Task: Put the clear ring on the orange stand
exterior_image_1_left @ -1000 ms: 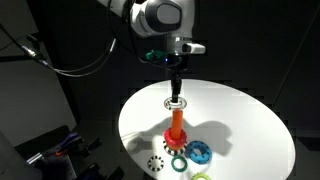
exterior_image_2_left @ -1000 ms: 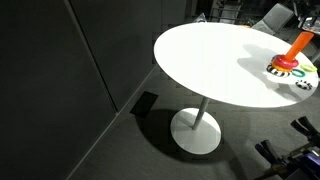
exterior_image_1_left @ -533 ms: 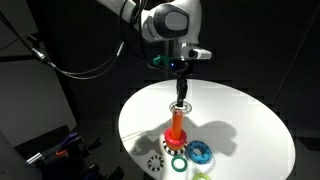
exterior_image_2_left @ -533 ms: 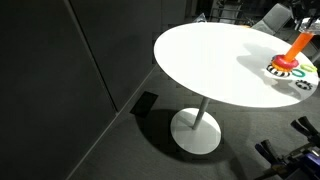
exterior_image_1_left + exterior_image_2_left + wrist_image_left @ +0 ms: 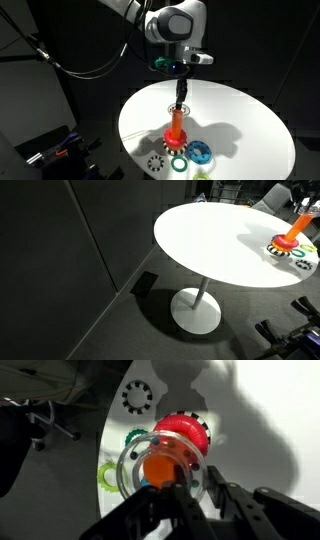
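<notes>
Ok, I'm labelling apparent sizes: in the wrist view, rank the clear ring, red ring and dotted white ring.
1. clear ring, though it sits nearer the camera, which inflates it
2. red ring
3. dotted white ring

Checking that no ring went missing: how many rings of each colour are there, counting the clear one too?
clear ring: 1
white dotted ring: 1
green ring: 1
blue ring: 1
yellow-green ring: 1
red ring: 1
black-and-white striped ring: 1
Total: 7 rings
</notes>
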Controlling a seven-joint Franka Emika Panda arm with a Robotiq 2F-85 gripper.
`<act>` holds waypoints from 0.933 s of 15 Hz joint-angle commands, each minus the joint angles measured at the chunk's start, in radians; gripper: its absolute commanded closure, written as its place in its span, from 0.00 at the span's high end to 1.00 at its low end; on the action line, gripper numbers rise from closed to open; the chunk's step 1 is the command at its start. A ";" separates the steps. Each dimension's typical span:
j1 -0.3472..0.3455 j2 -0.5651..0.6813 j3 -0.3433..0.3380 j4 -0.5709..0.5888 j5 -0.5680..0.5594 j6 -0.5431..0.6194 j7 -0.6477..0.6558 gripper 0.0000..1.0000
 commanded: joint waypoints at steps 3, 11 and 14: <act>-0.030 0.028 -0.001 0.057 0.064 -0.075 -0.063 0.08; -0.040 0.029 -0.006 0.059 0.076 -0.083 -0.072 0.65; -0.039 0.030 -0.008 0.057 0.074 -0.082 -0.069 0.89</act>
